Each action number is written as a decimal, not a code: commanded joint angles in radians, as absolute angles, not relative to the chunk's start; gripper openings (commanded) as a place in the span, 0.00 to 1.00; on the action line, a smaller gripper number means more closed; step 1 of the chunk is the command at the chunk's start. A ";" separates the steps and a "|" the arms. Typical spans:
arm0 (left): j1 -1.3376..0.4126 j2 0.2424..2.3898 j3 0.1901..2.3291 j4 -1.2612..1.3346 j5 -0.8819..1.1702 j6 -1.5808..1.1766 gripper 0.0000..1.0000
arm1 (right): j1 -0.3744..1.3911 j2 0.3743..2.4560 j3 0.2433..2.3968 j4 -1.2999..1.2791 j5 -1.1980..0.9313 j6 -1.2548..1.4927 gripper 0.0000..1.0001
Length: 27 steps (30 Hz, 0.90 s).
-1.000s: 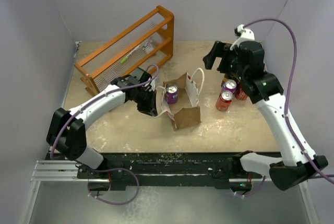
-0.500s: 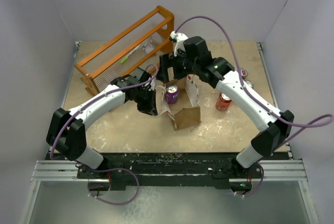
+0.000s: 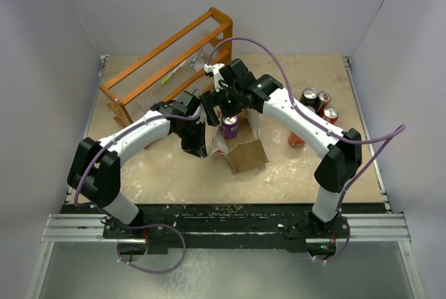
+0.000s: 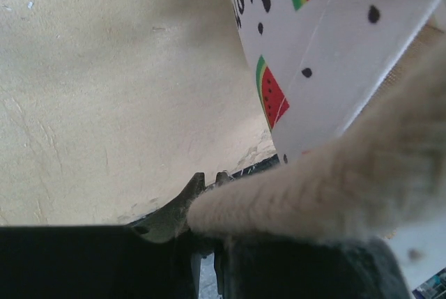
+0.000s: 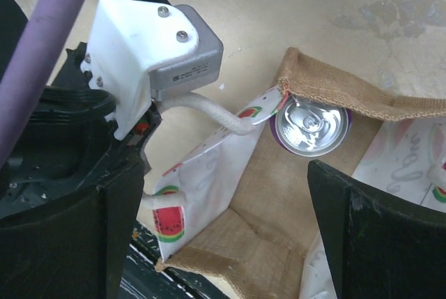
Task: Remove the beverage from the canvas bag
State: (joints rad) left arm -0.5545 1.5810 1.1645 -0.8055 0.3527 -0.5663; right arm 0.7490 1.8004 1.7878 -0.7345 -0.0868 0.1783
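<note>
Looks like a robotics lab test cell: plain white walls (image 3: 42,34) boxing in a scuffed beige table (image 3: 167,173), left arm (image 3: 132,139) and right arm (image 3: 300,121) bolted by an aluminium rail (image 3: 77,229), purple cables (image 3: 279,69) looping, staged props only: orange wooden rack (image 3: 167,62), soda cans (image 3: 317,100), canvas bag (image 3: 247,152).

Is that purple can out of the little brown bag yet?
No, the purple metal can sits upright inside the tan canvas bag, its silver top showing.

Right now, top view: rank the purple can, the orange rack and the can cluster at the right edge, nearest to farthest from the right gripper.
From the open right gripper:
1. purple can, just under it, in the canvas bag.
2. orange rack, back left.
3. can cluster, far right.
</note>
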 commanded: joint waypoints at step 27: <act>-0.574 1.603 1.216 -0.784 0.358 -0.559 0.00 | 0.769 1.695 1.392 -0.413 0.136 0.073 1.00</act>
State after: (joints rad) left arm -0.5655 1.5932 1.1744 -0.8017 0.3550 -0.5831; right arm 0.7670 1.6985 1.4223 -0.5228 0.0917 0.0895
